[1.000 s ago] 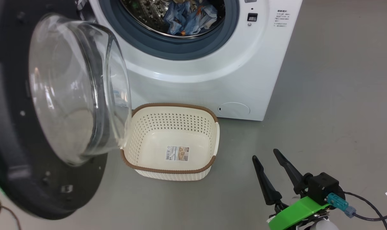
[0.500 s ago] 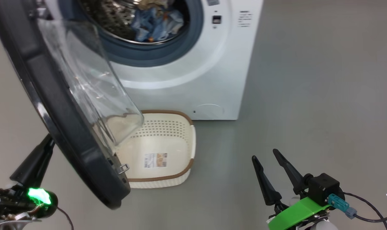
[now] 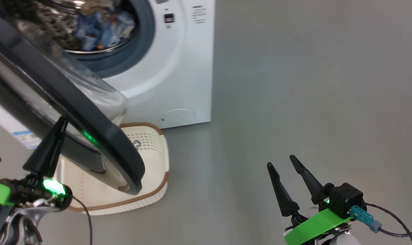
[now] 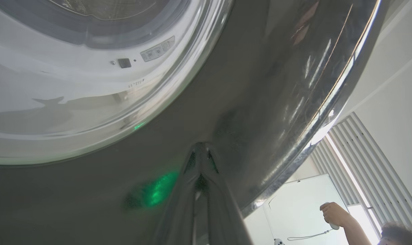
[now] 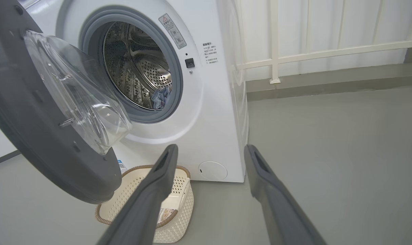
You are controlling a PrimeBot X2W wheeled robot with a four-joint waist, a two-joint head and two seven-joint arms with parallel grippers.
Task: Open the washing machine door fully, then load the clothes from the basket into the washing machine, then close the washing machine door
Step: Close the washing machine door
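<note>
Floor [image 3: 294, 85] lies smooth grey; left pincer [image 3: 62, 120] closed at door [image 3: 110, 143], right pincer [image 3: 280, 160] spread.

readable text: none | washing machine [image 5: 212, 112]: warning-triangle sticker [image 5: 172, 30], print illegible

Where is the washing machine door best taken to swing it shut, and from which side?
Take the washing machine door by its black rim near the free edge, coming from the outer face, where the shut left gripper sits. The glass window bulges off the inner face, leaving little flat to pinch, so a push probably beats a grip.
</note>
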